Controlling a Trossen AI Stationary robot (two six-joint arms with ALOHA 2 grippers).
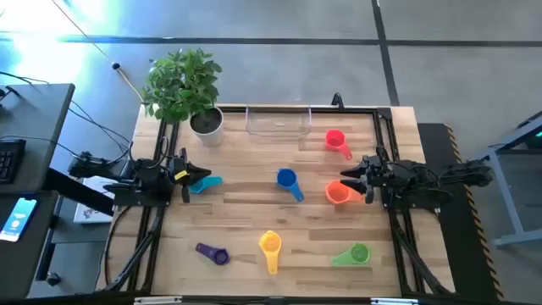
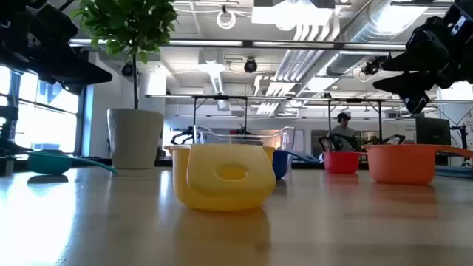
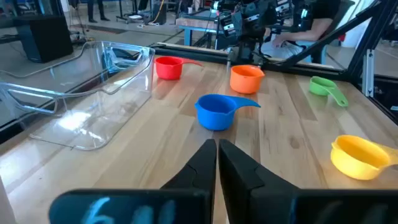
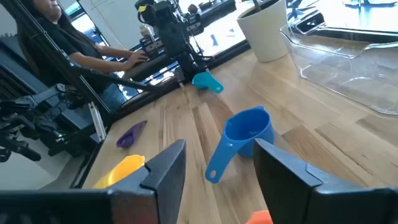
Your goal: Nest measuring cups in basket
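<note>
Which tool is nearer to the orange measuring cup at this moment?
Right. The right tool hangs open just above the orange cup, at the table's right side. The left tool is shut, far across the table by the teal cup.

The high view looks straight down on the whole wooden table [image 1: 279,216], far enough up to take in both arms and the floor around it. The low view sits at tabletop level, very close to the yellow cup [image 2: 224,176], and faces level across the table into the room. The left wrist view looks across the table toward the other arm, the right wrist view back the opposite way. Both wrist views share the blue cup [image 3: 217,111] at the table's middle.
</note>
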